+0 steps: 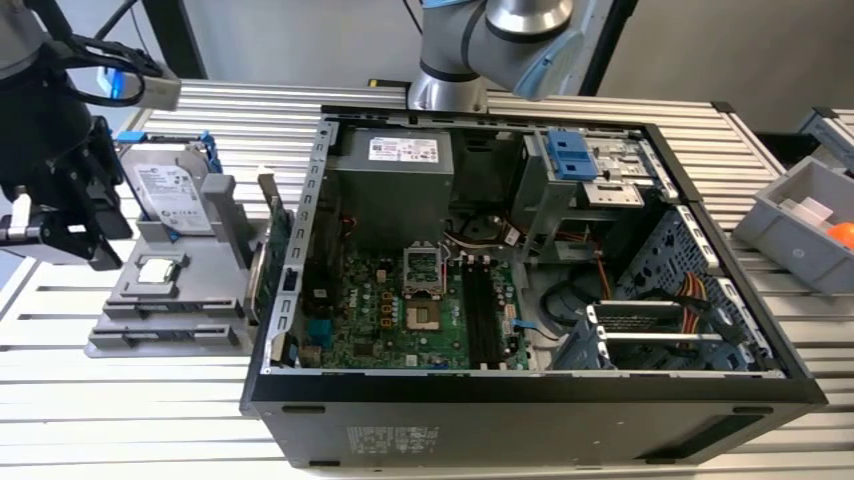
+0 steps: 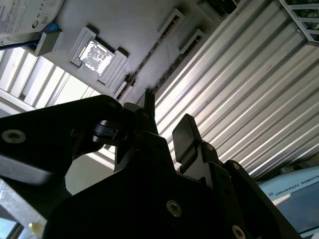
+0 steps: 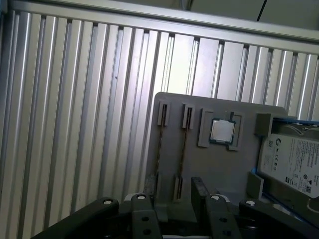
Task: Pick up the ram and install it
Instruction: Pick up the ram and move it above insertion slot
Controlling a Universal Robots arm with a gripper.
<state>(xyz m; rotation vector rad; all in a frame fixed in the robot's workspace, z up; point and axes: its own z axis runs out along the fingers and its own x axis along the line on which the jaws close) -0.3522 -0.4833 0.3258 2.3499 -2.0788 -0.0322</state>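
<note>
A ribbed aluminium table [image 3: 75, 99] carries a grey parts holder [image 3: 219, 169], with an open computer case [image 1: 534, 250] standing apart from my gripper [image 3: 174, 194] in the exterior view. The gripper hangs over the holder with its fingers [image 3: 199, 191] spread and grasping nothing. The ram [image 3: 183, 149] stands in a holder slot (a thin dark strip seen edge-on), running out from the gap between the fingers, with a second strip [image 3: 159, 147] just outside one finger; I cannot tell whether either finger touches the ram.

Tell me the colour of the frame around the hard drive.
Blue. The frame around the silver hard drive shows best in the exterior view.
</note>
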